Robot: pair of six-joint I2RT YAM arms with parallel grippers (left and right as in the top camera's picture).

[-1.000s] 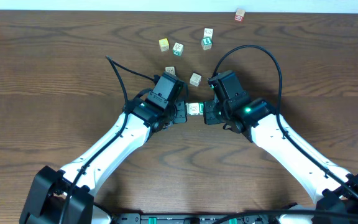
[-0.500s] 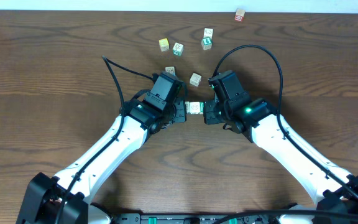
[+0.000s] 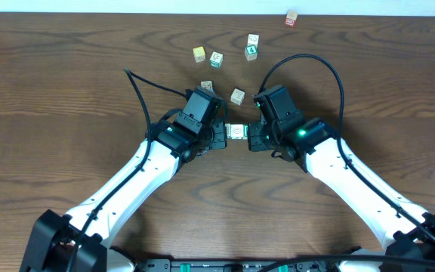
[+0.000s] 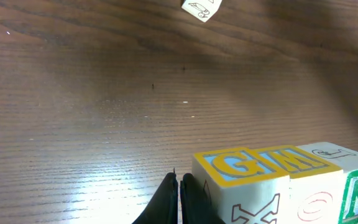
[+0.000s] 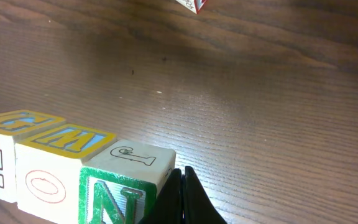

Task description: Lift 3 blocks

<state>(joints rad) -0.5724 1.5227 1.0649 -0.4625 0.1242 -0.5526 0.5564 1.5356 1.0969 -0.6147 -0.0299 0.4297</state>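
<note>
Arms converge low over the surface.
Fingers together, left end effector and right end effector flank the three-block row; loose blocks lie beyond.

End block green N; middle block yellow-blue top, red O; table dark brown woodgrain.

At the middle of the table, the three blocks form one row, touching side by side: G block leftmost, M block between, N block rightmost. The left gripper is at the G end and the right gripper at the N end. Behind the row lie a near pair, farther back a left pair and a right pair, and a lone block by the far edge.
</note>
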